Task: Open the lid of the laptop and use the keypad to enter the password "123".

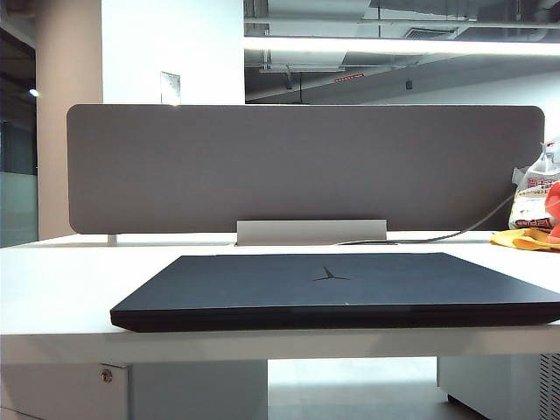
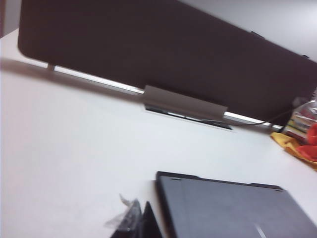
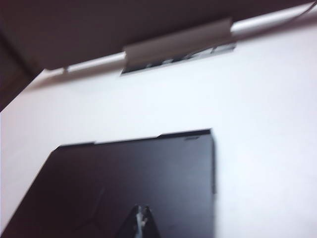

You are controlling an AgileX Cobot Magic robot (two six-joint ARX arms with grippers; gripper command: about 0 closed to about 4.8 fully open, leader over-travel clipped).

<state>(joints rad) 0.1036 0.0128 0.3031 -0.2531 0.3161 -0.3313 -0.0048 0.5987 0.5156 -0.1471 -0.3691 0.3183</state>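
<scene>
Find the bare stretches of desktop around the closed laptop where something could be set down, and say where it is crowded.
Free: the white desk left of the laptop, and the strip between its rear edge and the grey divider. Crowded: the far right corner, with snack bags, a yellow cloth and a cable. The left hand hangs beside the laptop; the right hand, shut, above its lid.

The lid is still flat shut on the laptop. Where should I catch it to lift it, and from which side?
Catch the lid at its front edge, the long edge facing the exterior camera, and lift from there. The laptop lies flat with its hinge side toward the grey divider, so only the front opens. The right gripper, jaws shut, hovers over the lid; the left gripper hangs beside the laptop's left edge.
</scene>
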